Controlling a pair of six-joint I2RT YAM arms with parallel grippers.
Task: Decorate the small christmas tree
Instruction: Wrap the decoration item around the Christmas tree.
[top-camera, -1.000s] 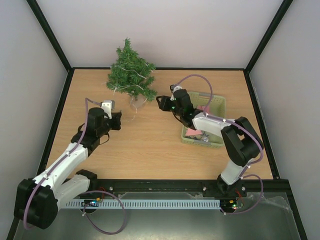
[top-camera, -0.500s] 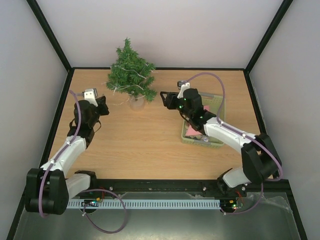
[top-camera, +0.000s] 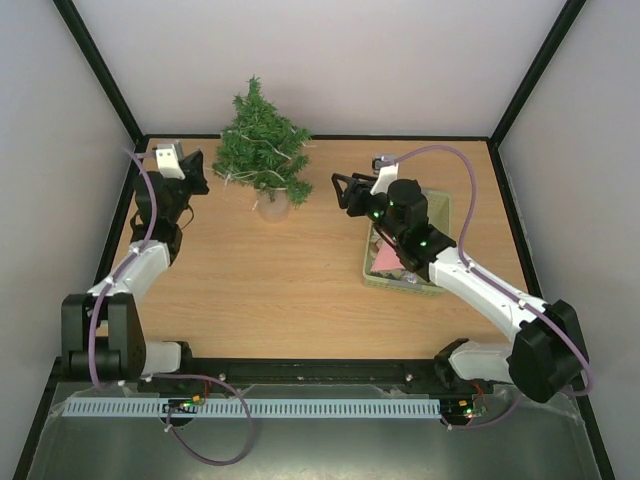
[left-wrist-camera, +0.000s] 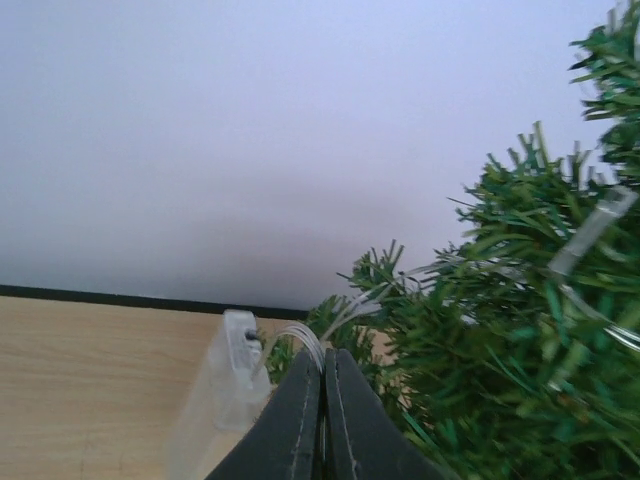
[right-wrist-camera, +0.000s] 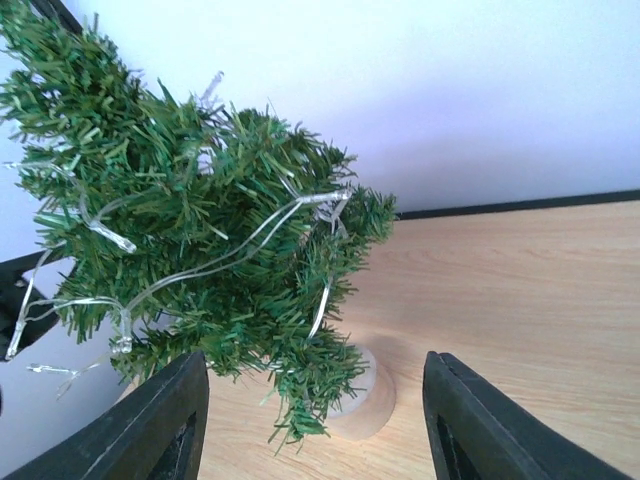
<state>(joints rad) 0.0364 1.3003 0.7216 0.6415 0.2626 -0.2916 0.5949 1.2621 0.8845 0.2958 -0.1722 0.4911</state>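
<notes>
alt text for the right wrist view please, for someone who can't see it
A small artificial Christmas tree with bushy dark green needle branches, draped with a clear-wired string of lights, stands on a pale round base on a light wooden table before a white wall. The right end effector frames it from below, its two black fingers open and gripping nothing.

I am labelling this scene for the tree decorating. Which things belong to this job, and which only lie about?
Job: tree, light string, clear box, left claw pinching the string.
Lying about: green basket, pink thing inside it.
</notes>
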